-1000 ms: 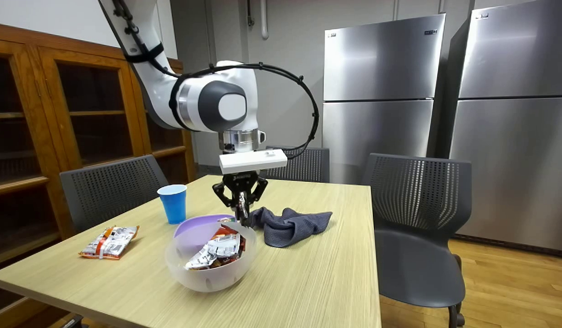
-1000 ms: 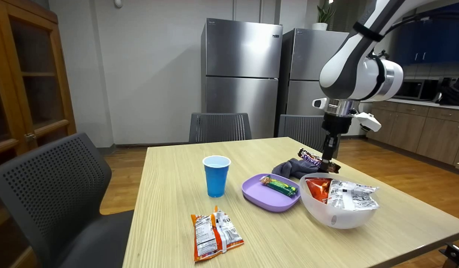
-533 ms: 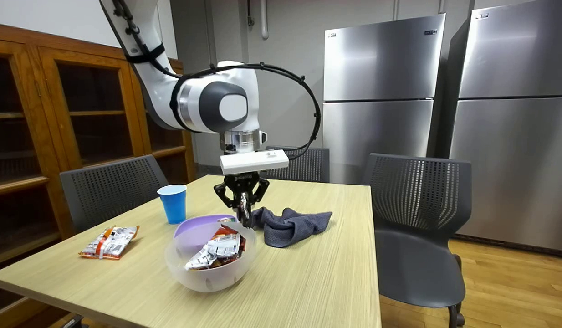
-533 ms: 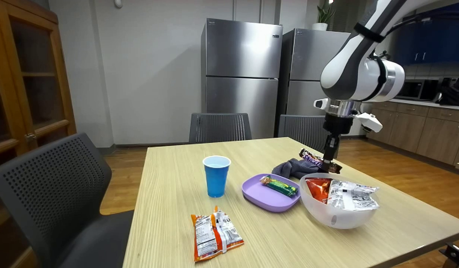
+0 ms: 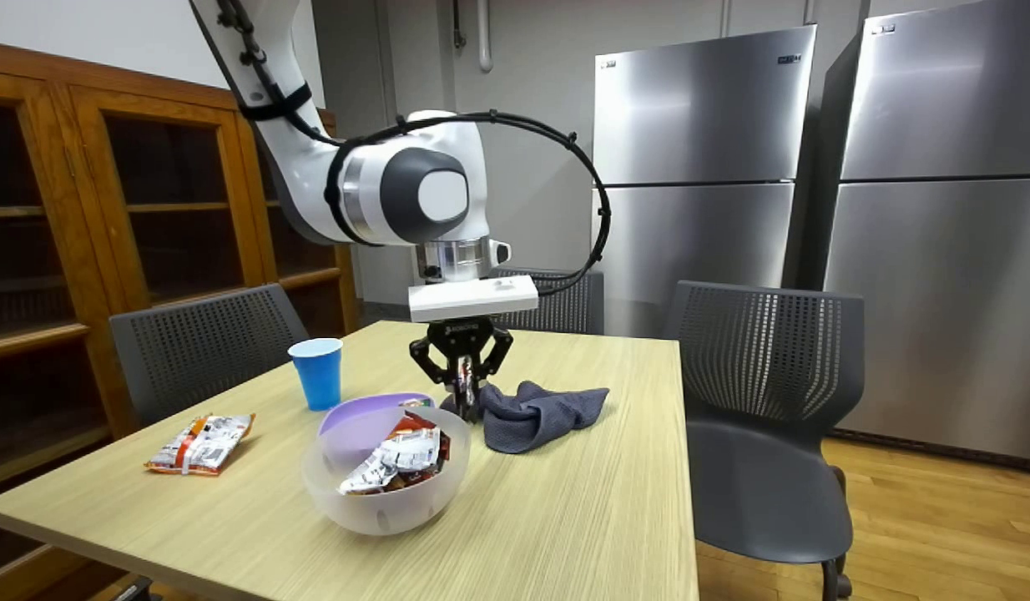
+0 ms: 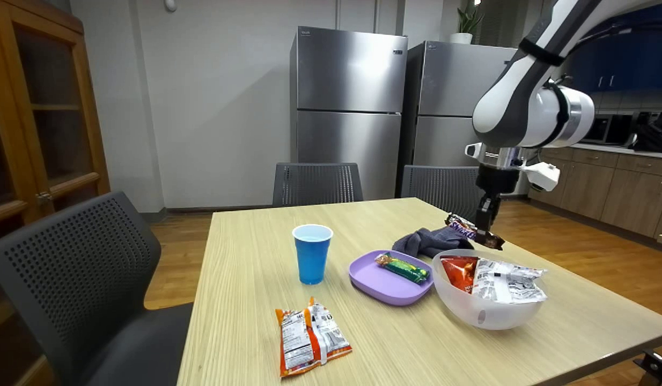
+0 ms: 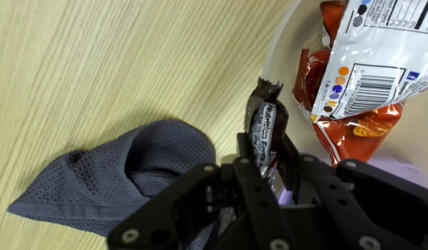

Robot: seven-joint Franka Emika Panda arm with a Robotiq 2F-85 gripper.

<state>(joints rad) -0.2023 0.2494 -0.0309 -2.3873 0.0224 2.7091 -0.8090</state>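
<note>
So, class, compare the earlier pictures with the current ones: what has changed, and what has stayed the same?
The claw and the Snickers bar in its grip have moved a little to the right in both exterior views. Nothing was newly grasped or let go. The bowl, purple plate, green-wrapped bar, blue cup, grey cloth and loose orange-and-silver bag stayed put.

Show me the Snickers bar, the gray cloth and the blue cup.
Snickers bar [image 7: 264, 133], wrist view: its pale nutrition label.
Gray cloth [image 7: 97, 180], wrist view: fabric beside its hollow.
Blue cup [image 6: 312, 260], in an exterior view: its outer wall.
</note>
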